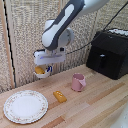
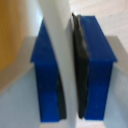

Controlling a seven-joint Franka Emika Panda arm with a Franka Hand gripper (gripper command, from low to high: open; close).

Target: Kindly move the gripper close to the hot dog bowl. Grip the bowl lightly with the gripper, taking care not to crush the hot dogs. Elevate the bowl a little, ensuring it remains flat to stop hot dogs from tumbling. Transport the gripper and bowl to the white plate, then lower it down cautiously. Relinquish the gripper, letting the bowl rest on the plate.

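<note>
A white robot arm reaches down from the top of the exterior view over a light wooden table (image 1: pixel 95 107). Its gripper (image 1: pixel 45 70) holds a small white bowl (image 1: pixel 41 71) in the air, well above the tabletop, with orange-yellow hot dogs (image 1: pixel 39 70) showing inside; the bowl looks roughly level, though the picture is too soft to be sure. In the wrist view, the two blue fingers (image 2: pixel 95 70) are nearly closed, pinching a thin white wall between their dark pads, which appears to be the bowl's rim (image 2: pixel 62 55). The large white plate (image 1: pixel 26 106) with a speckled rim lies flat on the table, below the bowl and toward the exterior view's left, near the table's back edge. Open air separates bowl and plate, with nothing between them. Just beside the plate, toward the exterior view's right, lies a lone orange-yellow bread-like piece (image 1: pixel 60 96), and beyond it stands a pink mug (image 1: pixel 78 82). A black boxy appliance (image 1: pixel 109 54) sits at the far right against a woven wall (image 1: pixel 22 40). No brand, label or writing can be read anywhere.
</note>
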